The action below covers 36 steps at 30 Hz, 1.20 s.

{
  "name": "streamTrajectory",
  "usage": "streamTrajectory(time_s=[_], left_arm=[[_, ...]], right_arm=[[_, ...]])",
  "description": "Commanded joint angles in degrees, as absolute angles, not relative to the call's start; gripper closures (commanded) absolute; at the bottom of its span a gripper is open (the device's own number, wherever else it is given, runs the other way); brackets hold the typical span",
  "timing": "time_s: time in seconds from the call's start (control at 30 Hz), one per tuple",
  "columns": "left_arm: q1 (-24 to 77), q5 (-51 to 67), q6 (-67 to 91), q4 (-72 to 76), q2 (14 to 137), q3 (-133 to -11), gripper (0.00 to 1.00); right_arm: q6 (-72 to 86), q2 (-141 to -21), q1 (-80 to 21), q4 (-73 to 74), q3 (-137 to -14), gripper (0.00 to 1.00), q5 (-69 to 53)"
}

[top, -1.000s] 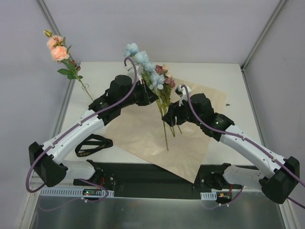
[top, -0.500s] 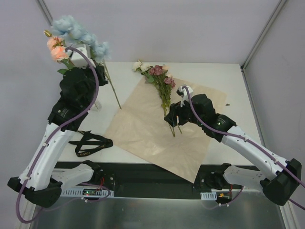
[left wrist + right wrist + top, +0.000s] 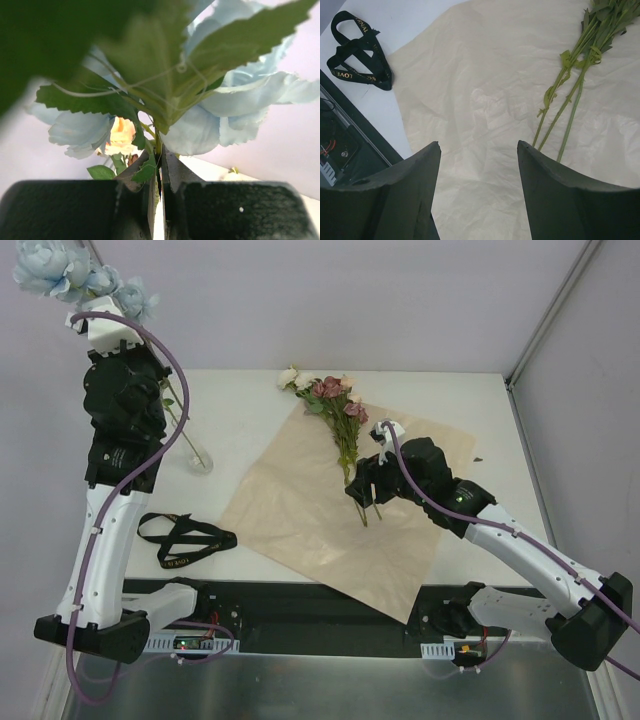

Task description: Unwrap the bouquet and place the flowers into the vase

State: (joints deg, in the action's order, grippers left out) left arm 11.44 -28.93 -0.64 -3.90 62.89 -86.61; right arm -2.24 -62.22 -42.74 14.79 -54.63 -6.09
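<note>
The unwrapping looks finished. The sheet of peach-tan wrapping paper (image 3: pixel 300 525) lies open and creased on the white desk (image 3: pixel 250 405). The black ribbon (image 3: pixel 185 540) with gold lettering sits loose on the desk to the left of the paper.

The step in hand, I'd say, is getting stems into the vase. The left arm stands tall at the far left corner. Its left fingers (image 3: pixel 172 175) are pressed together on a thin green stem, and large pale blue fabric blooms (image 3: pixel 65 268) and serrated cloth leaves fan out above them.

The small clear glass vase (image 3: pixel 198 462), narrow at the neck and rounded below, stands on the desk well below that hand, just left of the paper. One thin stem slants up out of its neck and passes behind the arm. I take it to belong to the peach bloom (image 3: pixel 120 135) that shows past the blue petals in the wrist view.

Next, the foot of the blue stem has to be lined up over that narrow neck and lowered straight in. The stem is long and top-heavy and the vase is short, so a sideways nudge could tip the glass.

The right fingers (image 3: pixel 410 185) are spread wide and hold nothing. They hang well above the paper, just beside the cut ends of the white and dusty mauve-pink flowers (image 3: pixel 330 395). Their wiry green stems (image 3: pixel 570 100) lie close together on the soft sheet, so pinching one alone, without paper, will be fiddly.
</note>
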Motion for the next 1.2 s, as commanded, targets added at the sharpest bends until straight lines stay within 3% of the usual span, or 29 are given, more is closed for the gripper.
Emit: streamTrajectory(time_s=[0.0, 1.07, 1.13, 1.17], left_arm=[[10.4, -31.4, -6.3, 4.5, 63.5, -88.8, 1.00], [5.6, -34.7, -0.1, 10.0, 64.9, -73.2, 1.00], [5.6, -35.4, -0.1, 9.9, 65.6, -72.8, 0.97], [5.6, -35.8, -0.1, 9.8, 65.7, -72.4, 0.91]], right_arm=[[-3.1, -61.7, -42.5, 15.2, -57.1, 0.35, -4.8], [-2.4, -63.4, -42.4, 16.3, -58.4, 0.35, -5.8], [-2.2, -63.5, -42.5, 16.3, -58.3, 0.35, -6.0], [-2.1, -63.5, -42.4, 16.3, -58.2, 0.35, -6.1]])
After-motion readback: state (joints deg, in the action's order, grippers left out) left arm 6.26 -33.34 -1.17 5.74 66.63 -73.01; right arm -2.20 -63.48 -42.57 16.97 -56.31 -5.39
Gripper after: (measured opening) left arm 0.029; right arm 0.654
